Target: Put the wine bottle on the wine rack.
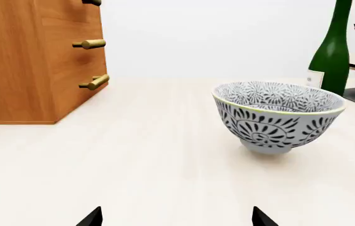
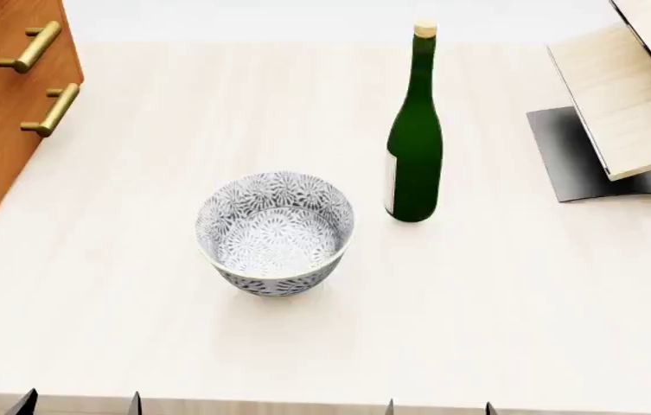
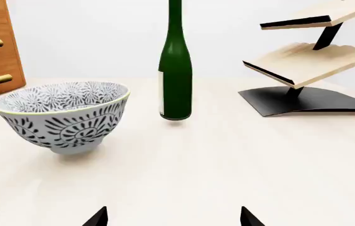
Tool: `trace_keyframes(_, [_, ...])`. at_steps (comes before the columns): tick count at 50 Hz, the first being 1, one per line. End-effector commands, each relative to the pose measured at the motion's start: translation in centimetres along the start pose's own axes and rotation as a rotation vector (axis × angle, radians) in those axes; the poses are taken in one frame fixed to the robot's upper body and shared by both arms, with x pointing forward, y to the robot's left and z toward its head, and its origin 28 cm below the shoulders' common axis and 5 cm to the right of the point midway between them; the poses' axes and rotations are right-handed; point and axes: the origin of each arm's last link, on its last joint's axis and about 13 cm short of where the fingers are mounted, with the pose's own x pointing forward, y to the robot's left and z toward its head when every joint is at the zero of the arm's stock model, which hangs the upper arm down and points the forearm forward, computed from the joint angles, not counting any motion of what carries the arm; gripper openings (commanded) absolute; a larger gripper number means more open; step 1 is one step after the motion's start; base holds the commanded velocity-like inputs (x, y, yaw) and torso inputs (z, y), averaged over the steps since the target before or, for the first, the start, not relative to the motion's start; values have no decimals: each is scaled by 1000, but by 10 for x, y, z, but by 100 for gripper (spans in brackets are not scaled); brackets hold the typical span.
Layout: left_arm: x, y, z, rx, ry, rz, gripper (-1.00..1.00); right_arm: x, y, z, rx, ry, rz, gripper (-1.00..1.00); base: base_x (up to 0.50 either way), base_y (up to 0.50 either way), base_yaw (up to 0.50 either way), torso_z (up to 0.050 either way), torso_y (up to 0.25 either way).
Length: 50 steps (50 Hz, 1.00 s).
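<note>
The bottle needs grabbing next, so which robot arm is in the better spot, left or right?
Probably the right. The bottle stands right of the bowl, straight ahead of the open right gripper. From the left gripper, the bowl sits partly in the way.

All you can see of your robot is its fingers, and only their tips. In the head view, four small black wedges poke up along the bottom edge: the left gripper [image 2: 77, 404] pair and the right gripper [image 2: 439, 406] pair. Each wrist view shows two matte black, pointed tips [image 1: 92, 217] [image 3: 97, 217], plain, without markings, screws or cables visible.
</note>
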Motion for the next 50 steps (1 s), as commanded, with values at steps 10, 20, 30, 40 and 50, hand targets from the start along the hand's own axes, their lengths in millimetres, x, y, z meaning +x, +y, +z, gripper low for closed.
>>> trace_keyframes(10, [0,-2,1,19,-13,4,100,1,-2,1,-14,-12,1,100,0,0,0,0,0])
trace_keyframes(20, [-10,-2,22,69,-99,12,100,-10,-3,30,-1,-100,13,100,0,0,0,0,0])
trace_keyframes(30, [-33,-2,64,78,-293,29,100,-34,-3,72,30,-258,44,100,0,0,0,0,0])
trace_keyframes(40, [-53,-2,91,58,-421,39,100,-53,-3,99,43,-398,58,100,0,0,0,0,0])
trace_keyframes(50, [-64,-1,103,49,-539,58,100,-65,-4,113,48,-540,50,100,0,0,0,0,0])
